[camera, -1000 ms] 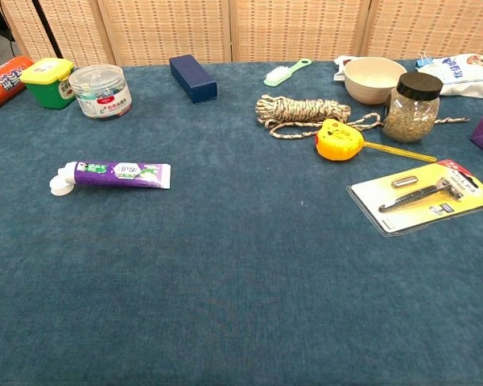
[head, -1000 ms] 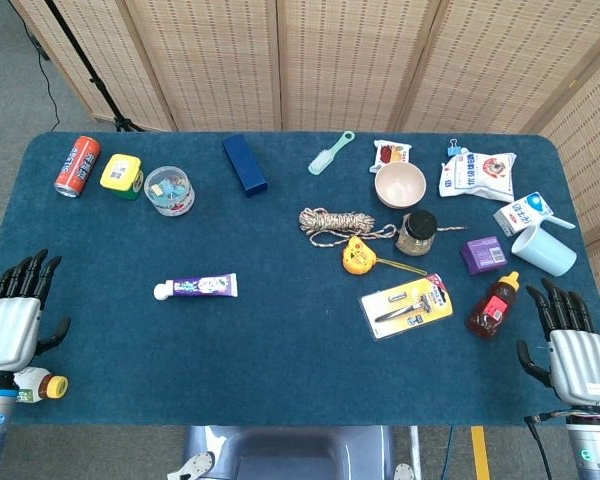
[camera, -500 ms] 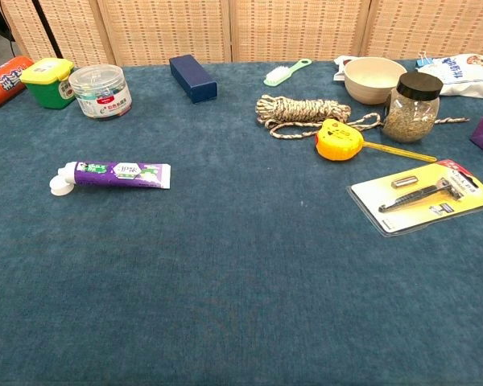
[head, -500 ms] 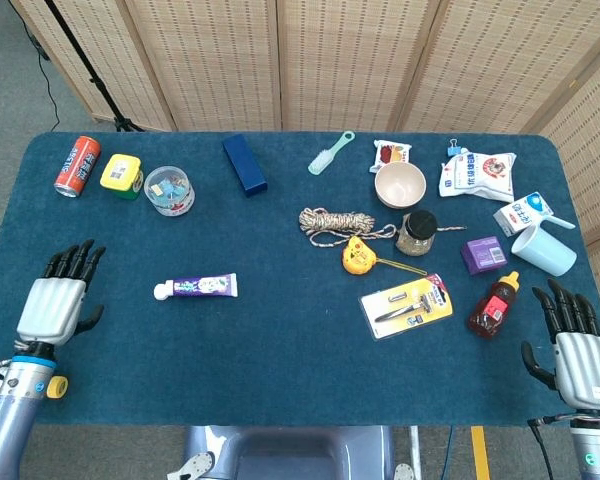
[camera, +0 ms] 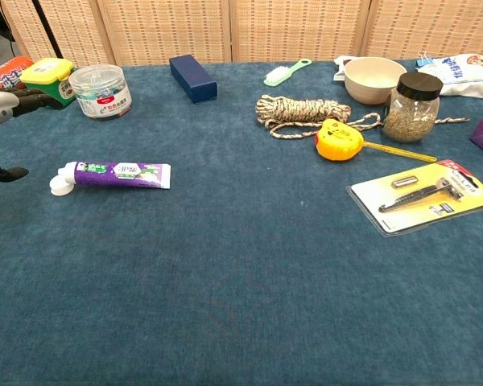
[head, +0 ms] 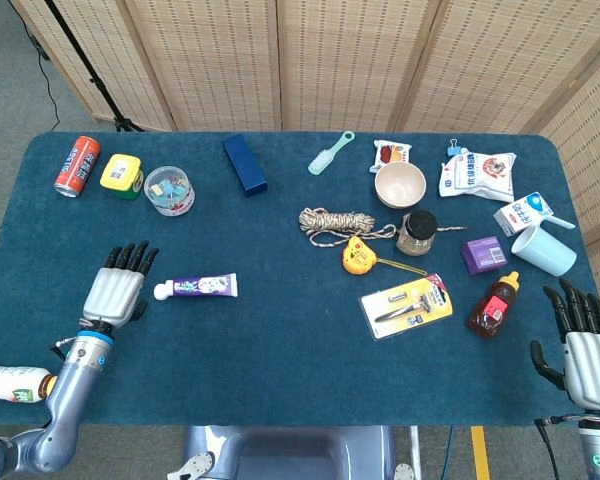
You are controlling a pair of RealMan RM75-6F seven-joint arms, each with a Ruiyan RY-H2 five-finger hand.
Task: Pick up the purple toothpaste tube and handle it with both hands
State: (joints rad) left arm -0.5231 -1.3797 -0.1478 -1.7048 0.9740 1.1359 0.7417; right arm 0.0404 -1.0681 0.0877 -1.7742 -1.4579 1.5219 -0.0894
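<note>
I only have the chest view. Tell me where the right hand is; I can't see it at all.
Observer: The right hand is at the table's near right corner, fingers apart, holding nothing.
Operator: Tell me what stands closest to it.
Observer: A red sauce bottle lies just ahead of it, toward the table's middle, apart from the fingers.
Operator: Now give me the whole left hand; I see only its edge.
Observer: The left hand is open, beside the cap end of the purple toothpaste tube, not touching it.
Operator: Report anything near the left forearm.
Observer: A bottle with a yellow cap lies at the table's near left edge, beside the forearm.
</note>
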